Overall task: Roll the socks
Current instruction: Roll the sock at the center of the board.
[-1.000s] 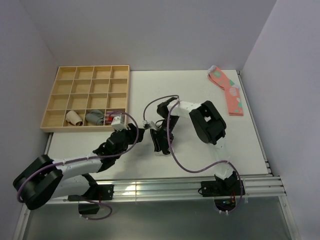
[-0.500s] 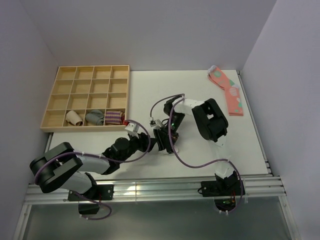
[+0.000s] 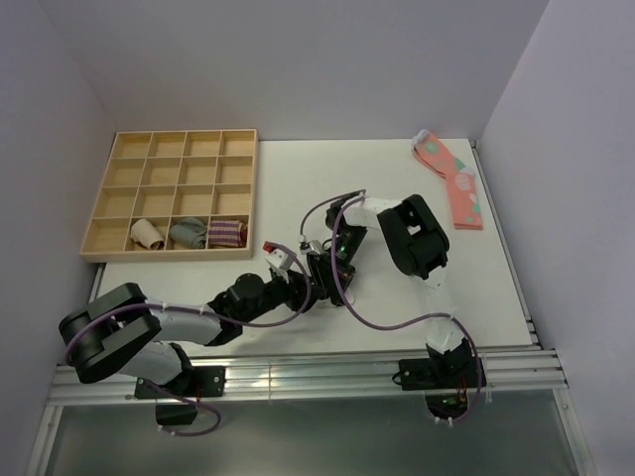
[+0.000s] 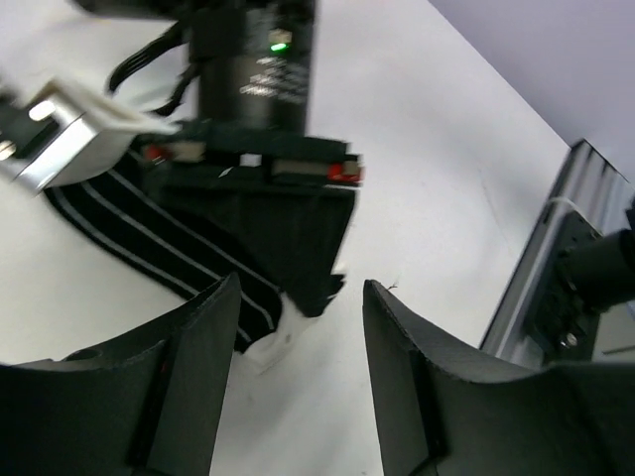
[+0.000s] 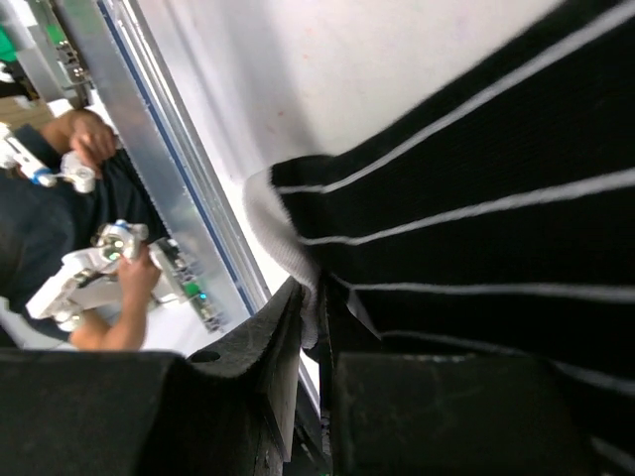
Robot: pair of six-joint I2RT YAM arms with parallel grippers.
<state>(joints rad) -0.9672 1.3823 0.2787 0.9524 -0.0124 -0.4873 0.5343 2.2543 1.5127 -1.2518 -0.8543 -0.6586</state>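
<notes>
The socks [image 4: 149, 233] are black with thin white stripes and a white trim [image 4: 275, 342], lying on the white table. My right gripper [image 5: 313, 297] is shut on the socks [image 5: 476, 198], pinching the white edge. In the left wrist view the right gripper's body [image 4: 253, 89] stands over the fabric. My left gripper [image 4: 298, 297] is open, its fingers either side of the socks' white end without touching it. In the top view both grippers, left [image 3: 304, 288] and right [image 3: 325, 272], meet at mid-table and hide most of the socks.
A wooden compartment tray [image 3: 174, 169] sits at the back left, with a beige roll [image 3: 147, 234], a grey roll [image 3: 187, 234] and a maroon striped bundle [image 3: 228, 234] in its front row. Pink socks [image 3: 451, 178] lie at the back right. A metal rail [image 3: 327, 362] runs along the near edge.
My left arm has swung right, from beside the tray to the socks at mid-table. The right gripper has stayed shut on the socks, shifting slightly to the right.
</notes>
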